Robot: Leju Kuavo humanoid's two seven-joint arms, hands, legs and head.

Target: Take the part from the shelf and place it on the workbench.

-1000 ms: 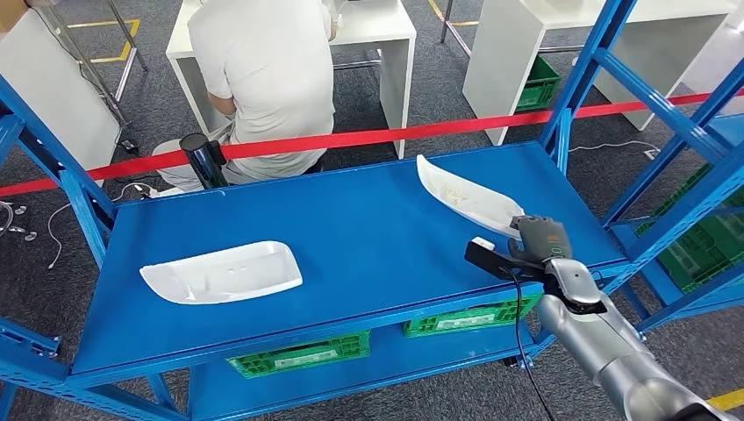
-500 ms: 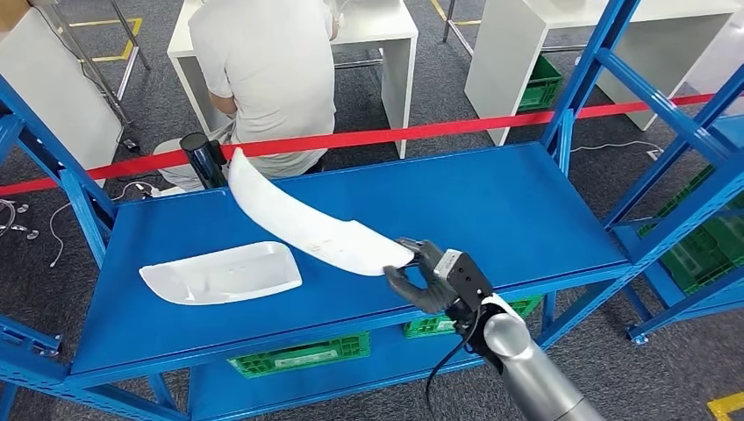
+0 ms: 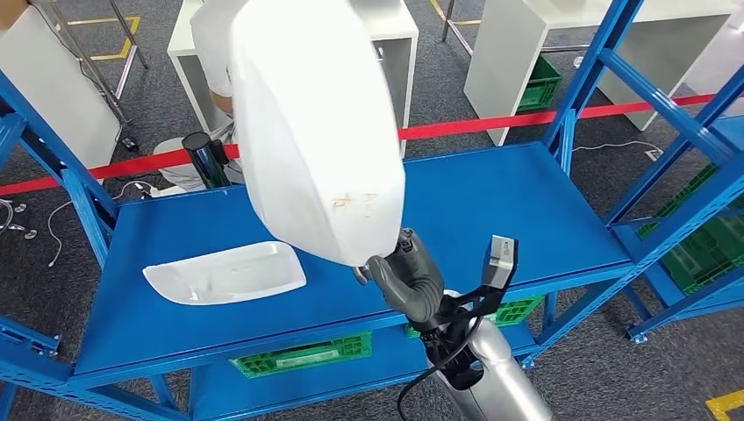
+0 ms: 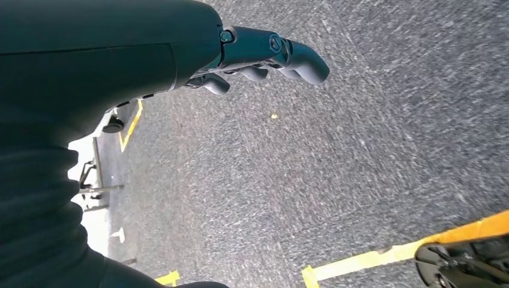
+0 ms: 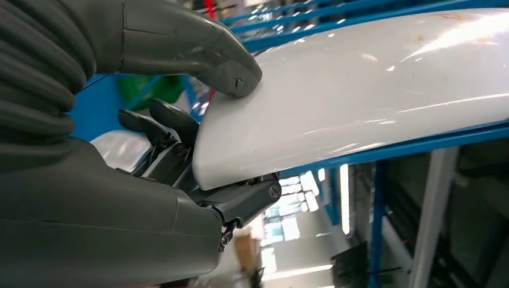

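a blue metal shelf (image 3: 491, 206) stands in front of me on grey carpet, with green crates (image 3: 298, 355) on the level below. a second white part (image 3: 225, 274) lies flat on the shelf's left side. behind the shelf runs a red barrier tape (image 3: 491, 125), and past it a person in a white shirt (image 3: 219, 53) sits at a white table (image 3: 386, 31).

the white part (image 3: 307, 123) i hold is raised above the shelf, close to my head camera. its long axis runs from my right hand (image 3: 405, 279) up and away to the left, broad curved outer face toward me.

my right hand grips the part's narrow lower end, thumb (image 5: 198, 51) pressed on the outer face and fingers (image 5: 159, 123) wrapped beneath, wrist turned upward above the shelf's front edge.

my left hand (image 4: 264, 57) hangs over the carpet, fingers loosely curled and holding nothing.
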